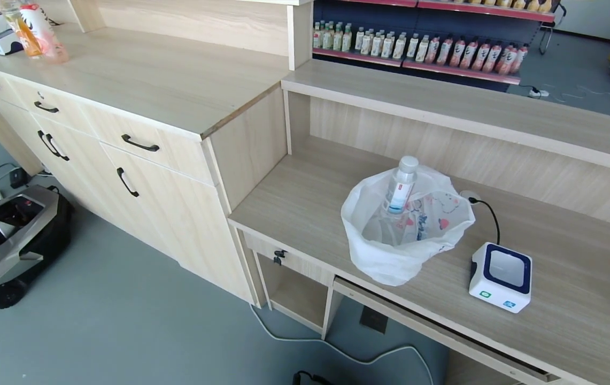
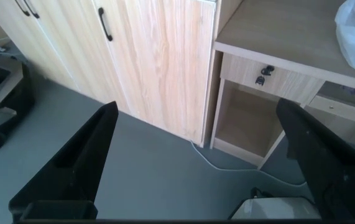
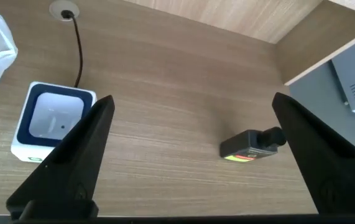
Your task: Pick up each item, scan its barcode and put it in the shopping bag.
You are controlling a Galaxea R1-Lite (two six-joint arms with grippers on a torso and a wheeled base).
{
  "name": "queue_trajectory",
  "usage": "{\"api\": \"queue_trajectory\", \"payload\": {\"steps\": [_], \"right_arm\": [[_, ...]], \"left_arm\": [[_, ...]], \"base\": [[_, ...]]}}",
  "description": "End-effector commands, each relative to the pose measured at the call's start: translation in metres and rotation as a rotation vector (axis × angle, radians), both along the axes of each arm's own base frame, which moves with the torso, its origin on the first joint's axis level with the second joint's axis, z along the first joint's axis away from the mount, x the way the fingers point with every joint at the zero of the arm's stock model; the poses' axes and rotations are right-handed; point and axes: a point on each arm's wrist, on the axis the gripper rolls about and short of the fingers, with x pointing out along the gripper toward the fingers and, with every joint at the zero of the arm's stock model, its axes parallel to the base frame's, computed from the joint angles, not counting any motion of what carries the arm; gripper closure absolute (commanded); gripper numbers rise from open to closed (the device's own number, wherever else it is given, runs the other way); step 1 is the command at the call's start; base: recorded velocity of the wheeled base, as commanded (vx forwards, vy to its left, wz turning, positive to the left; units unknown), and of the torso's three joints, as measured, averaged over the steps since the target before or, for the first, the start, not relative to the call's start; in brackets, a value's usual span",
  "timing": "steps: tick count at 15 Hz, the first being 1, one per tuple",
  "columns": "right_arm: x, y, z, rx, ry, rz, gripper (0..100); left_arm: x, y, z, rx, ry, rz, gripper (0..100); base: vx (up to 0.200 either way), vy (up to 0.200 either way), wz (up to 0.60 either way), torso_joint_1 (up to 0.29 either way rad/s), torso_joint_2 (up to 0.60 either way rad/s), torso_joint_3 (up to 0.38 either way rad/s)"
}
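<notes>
1. Tool check: found the left tool (image 2: pixel 197 109) released, black fingers wide apart with nothing between, hanging over the grey floor (image 1: pixel 123 310) before pale wood cabinet doors; found the right tool (image 3: pixel 193 99) likewise released and empty, above the bench.
2. Saw the white plastic shopping bag (image 1: pixel 390 251) standing open on the pale wood-grain bench (image 1: pixel 305 203), near its front edge, with a clear plastic bottle with a white cap (image 1: pixel 402 184) upright inside.
3. Saw the white square scanner with a dark blue frame (image 1: pixel 501 275) just beside the bag, cabled to a hole in the bench.
4. Spotted a small black object with a yellow-and-red label (image 3: pixel 252 146) lying beyond the scanner; could not tell what it was.
5. Noted orange and pink drink bottles (image 1: pixel 32 29) on the higher wooden counter (image 1: pixel 165 80), well apart from the bag; judged these to be items left to scan.
6. Judged the risks:
   - nudging the thin bag with an incoming item, sliding it off the front edge or toppling the bottle;
   - missing a scan by turning a barcode away from the window;
   - snagging the cable.
7. Judged the laminate smooth and slippery.
8. Saw red shop shelves of bottles (image 1: pixel 417 48) behind.
</notes>
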Motion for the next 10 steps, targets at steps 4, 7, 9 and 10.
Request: {"api": "queue_trajectory", "payload": {"steps": [4, 7, 9, 10], "right_arm": [[-0.003, 0.002, 0.001, -0.005, -0.008, 0.001, 0], [-0.012, 0.006, -0.005, -0.006, -0.003, 0.001, 0], [-0.018, 0.009, -0.005, -0.023, -0.006, 0.001, 0], [-0.020, 0.009, -0.006, -0.026, -0.006, 0.001, 0]], "left_arm": [[0.000, 0.000, 0.000, 0.006, -0.003, 0.000, 0], [0.000, 0.000, 0.000, 0.008, -0.003, 0.000, 0], [0.000, 0.000, 0.000, 0.006, -0.003, 0.003, 0], [0.000, 0.000, 0.000, 0.003, -0.003, 0.006, 0]], "base": [[-0.100, 0.000, 0.00, 0.002, 0.00, 0.001], [-0.200, 0.000, 0.00, 0.004, 0.01, 0.002], [-0.200, 0.000, 0.00, -0.010, 0.00, 0.005], [0.000, 0.000, 0.00, 0.000, 0.00, 0.000]]}}
